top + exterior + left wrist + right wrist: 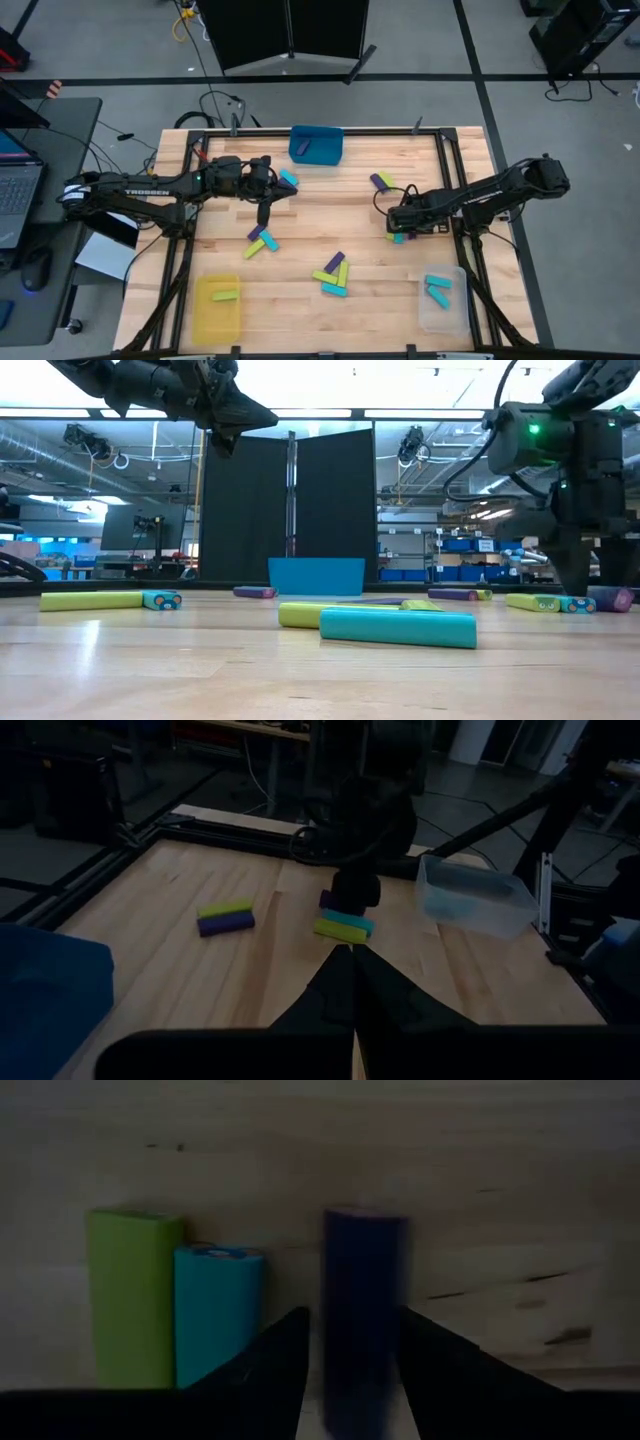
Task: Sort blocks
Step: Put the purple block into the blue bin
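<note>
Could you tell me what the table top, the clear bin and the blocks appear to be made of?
Table top: pale wood planks, visible grain and board seams, low sheen. Clear bin: translucent, thin-walled, most likely plastic. Blocks, such as the cyan one in the low view: smooth, evenly coloured, rounded edges, faintly glossy; probably plastic, though painted wood cannot be ruled out.

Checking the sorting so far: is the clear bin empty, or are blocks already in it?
Not empty. The high view shows two cyan blocks lying inside the clear bin at the table's near right corner.
</note>
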Available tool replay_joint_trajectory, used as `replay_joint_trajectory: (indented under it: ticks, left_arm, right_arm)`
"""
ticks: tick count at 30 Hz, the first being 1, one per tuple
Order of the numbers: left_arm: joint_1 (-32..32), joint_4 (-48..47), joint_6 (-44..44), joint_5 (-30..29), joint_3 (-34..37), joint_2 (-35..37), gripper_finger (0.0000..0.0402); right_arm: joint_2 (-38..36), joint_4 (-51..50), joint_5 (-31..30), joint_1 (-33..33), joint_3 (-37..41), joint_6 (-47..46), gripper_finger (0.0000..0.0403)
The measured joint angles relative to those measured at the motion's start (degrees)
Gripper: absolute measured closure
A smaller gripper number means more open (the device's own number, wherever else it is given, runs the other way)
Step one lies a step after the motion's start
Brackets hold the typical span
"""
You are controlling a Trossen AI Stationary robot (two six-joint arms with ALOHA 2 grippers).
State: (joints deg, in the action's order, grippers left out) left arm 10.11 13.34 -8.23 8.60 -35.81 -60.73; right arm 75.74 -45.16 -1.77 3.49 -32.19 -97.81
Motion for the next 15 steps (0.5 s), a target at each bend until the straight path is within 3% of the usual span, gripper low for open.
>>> replay_joint_trajectory:
  ticks: [7,13,15]
  left_arm:
    - [0.0,0.0,0.0,0.0,0.0,0.0,0.0398]
    - [0.0,0.0,-0.9,-0.1,0.0,0.0,0.0398]
    - [0.0,0.0,-1.4,-0.1,0.0,0.0,0.0398]
  right_arm:
    - [-0.1,0.3,-0.9,0.0,0.8,3.4,0.0260]
    - [-0.2,0.2,-1.4,0.0,0.8,7.3,0.0327]
    - [-0.6,-0.5,-1.5,0.0,0.5,8.7,0.0333]
